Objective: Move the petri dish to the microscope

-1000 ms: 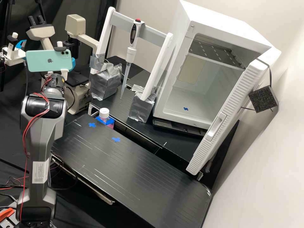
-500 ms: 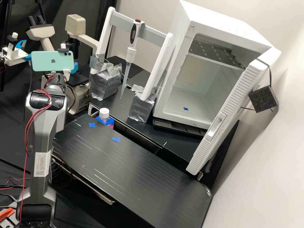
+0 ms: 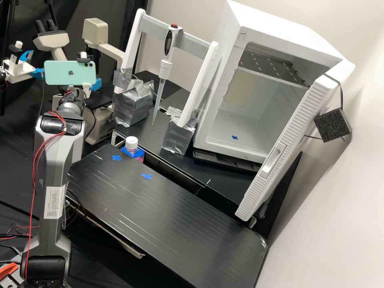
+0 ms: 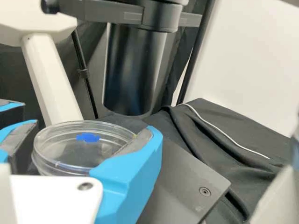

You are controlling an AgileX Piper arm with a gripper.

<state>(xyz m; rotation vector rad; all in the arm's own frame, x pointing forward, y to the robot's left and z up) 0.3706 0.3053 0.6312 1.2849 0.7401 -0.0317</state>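
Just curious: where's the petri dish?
In the wrist view, the dish sits between the gripper's blue fingers, near the microscope's black cylinder, at the high view's left.

bright wall [image 3: 340, 208], dim black curtain [image 3: 116, 16], glints on petri dish [image 4: 70, 151]

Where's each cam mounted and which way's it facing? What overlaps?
High view: fixed, off the arm; faces forward and down over the bench and open white box. Body shown: the dark grey arm.
Wrist view: on the wrist, facing past the fingers to the petri dish and microscope. Body shown: blue fingers of the hand.
Shared: microscope, blue finger parts.
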